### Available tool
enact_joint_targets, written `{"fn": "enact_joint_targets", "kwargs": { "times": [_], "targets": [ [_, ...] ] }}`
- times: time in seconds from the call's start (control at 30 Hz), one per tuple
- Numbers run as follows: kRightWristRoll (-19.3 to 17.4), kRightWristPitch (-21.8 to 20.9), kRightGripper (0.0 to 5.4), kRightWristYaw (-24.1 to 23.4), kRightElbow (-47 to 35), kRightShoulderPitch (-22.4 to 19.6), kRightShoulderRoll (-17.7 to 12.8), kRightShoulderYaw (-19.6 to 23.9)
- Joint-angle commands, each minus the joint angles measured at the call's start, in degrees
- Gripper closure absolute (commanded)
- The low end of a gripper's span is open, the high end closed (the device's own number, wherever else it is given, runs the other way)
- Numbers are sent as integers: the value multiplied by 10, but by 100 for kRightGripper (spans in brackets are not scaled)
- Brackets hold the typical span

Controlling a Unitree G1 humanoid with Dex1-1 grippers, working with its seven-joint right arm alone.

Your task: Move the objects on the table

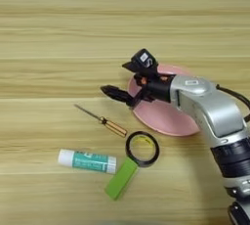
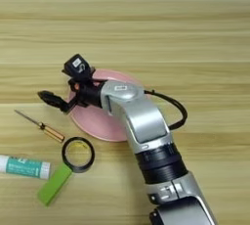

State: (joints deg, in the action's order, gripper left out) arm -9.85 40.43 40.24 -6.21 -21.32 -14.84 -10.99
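The screwdriver (image 1: pixel 102 120), with an amber handle and a thin metal shaft, lies at an angle on the table (image 1: pixel 58 33) left of centre. Below it the white-and-teal glue stick (image 1: pixel 88 161) lies on its side. My right gripper (image 1: pixel 111 92) reaches leftwards from over the pink plate (image 1: pixel 168 119). Its black tip hangs just above and to the right of the screwdriver's shaft, apart from it. I see nothing held in it. The silver forearm (image 2: pixel 139 121) comes in from the bottom right and hides part of the plate.
A roll of black tape and a green block lie just right of the glue stick and under the screwdriver's handle. A black cable (image 2: pixel 176 111) loops off the forearm. Bare wood spreads across the far and left parts of the table.
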Motion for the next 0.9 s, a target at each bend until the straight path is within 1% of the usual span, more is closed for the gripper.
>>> {"fn": "enact_joint_targets", "kwargs": {
  "times": [0.03, 0.43, 0.9],
  "targets": [
    [-5, -27, 3, -10, -14, -49, -10, 20],
    [-3, -41, 3, -8, 8, -55, -25, 37],
    [-2, -59, 3, -6, 38, -58, -55, 66]
  ]
}}
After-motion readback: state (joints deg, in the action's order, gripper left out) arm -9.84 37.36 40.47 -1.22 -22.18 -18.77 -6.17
